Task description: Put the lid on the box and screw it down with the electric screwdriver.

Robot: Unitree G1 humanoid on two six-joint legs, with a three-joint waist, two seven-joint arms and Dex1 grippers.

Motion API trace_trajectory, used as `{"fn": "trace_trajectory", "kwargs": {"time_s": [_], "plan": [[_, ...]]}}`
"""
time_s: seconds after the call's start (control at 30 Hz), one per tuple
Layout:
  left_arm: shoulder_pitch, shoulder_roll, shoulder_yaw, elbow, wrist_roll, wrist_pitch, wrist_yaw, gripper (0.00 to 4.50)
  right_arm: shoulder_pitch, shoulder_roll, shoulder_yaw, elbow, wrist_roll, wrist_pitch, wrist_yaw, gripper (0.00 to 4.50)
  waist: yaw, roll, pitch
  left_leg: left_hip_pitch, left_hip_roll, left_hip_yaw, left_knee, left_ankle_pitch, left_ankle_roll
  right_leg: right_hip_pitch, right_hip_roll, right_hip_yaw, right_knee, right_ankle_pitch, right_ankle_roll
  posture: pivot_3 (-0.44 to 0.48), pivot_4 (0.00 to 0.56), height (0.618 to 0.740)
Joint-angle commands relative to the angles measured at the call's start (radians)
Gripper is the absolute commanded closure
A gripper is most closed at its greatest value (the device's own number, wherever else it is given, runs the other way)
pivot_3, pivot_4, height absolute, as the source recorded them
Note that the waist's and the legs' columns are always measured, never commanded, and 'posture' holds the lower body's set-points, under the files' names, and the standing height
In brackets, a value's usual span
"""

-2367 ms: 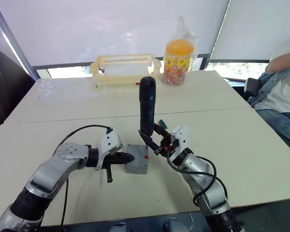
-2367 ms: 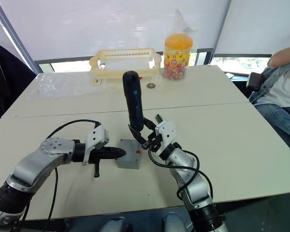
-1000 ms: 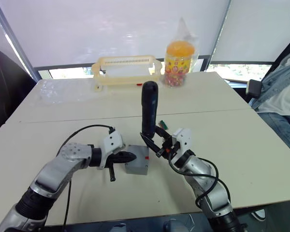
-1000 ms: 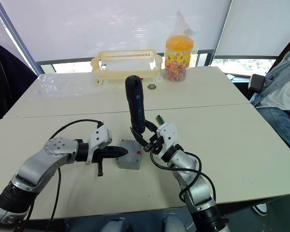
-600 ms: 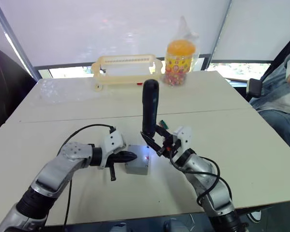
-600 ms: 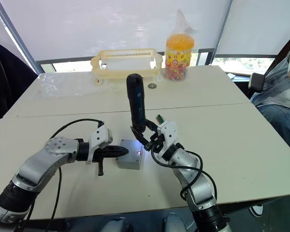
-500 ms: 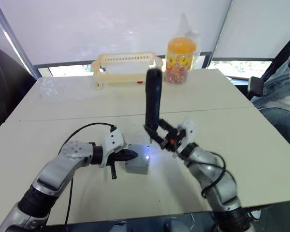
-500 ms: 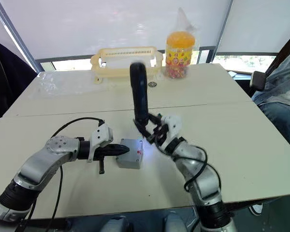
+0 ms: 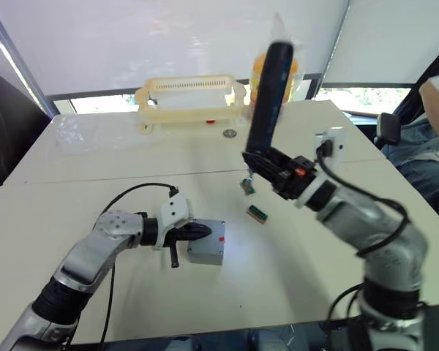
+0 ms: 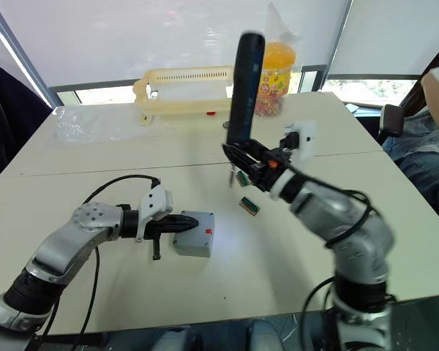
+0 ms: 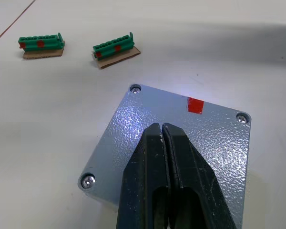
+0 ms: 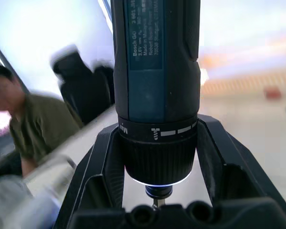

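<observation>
The box (image 9: 207, 251) sits on the tabletop (image 9: 95, 183); two connectors (image 9: 257, 213) lie right of it, and the basket (image 9: 190, 102) and jar (image 10: 276, 66) stand behind it.

Office or meeting room: pale tables (image 9: 336, 139), roller blinds (image 9: 168, 36), seated person (image 9: 432, 124).

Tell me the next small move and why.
Probably lower the screwdriver toward bare table on the right and set it down: the right gripper holds it high, away from the box, the lid sits on, and the three corners in sight hold screws. The fourth hides behind the left gripper.
</observation>
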Motion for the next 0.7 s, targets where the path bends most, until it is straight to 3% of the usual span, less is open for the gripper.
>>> {"fn": "trace_trajectory", "kwargs": {"time_s": [0.03,0.17,0.23,0.5,0.7], "plan": [[0.051,0.024,-0.006,-0.022,-0.008,0.062,-0.004,4.5,-0.047,-0.224,-0.086,0.131,0.199,0.302,0.018,2.81,0.0,0.0,0.001,0.0,0.0,0.0,-0.001,0.0,0.0,0.0,0.0,0.0,0.0,0.0,0.0,0.0,0.15,0.74],[0.073,0.038,0.005,-0.056,-0.012,0.074,0.001,4.5,-0.027,-0.525,0.0,0.344,0.34,0.429,0.06,2.81,0.001,0.005,0.005,-0.002,0.001,0.0,-0.003,-0.001,0.002,0.0,0.0,-0.001,-0.006,0.0,0.0,0.0,0.15,0.74],[0.075,0.034,0.001,-0.064,-0.012,0.081,0.006,4.5,-0.041,-0.588,0.058,0.428,0.402,0.429,0.048,2.81,-0.004,0.005,0.006,-0.003,0.001,0.002,-0.003,-0.001,0.002,0.0,0.0,-0.001,-0.009,0.0,0.0,0.0,0.15,0.74],[0.064,0.011,-0.033,-0.075,0.008,0.079,0.031,4.5,-0.092,-0.613,0.252,0.651,0.465,0.429,-0.095,2.81,0.002,0.004,0.007,-0.002,0.001,0.008,0.0,-0.002,0.005,0.002,0.001,0.001,-0.011,0.001,0.0,0.0,0.15,0.74],[0.037,-0.003,-0.012,-0.065,-0.014,0.077,0.034,4.5,-0.17,-0.504,0.265,0.787,0.377,0.429,-0.222,2.81,-0.002,0.003,0.007,-0.003,0.001,0.009,0.0,-0.002,0.004,0.002,0.001,0.002,-0.013,0.004,0.003,0.0,0.15,0.74]]}}
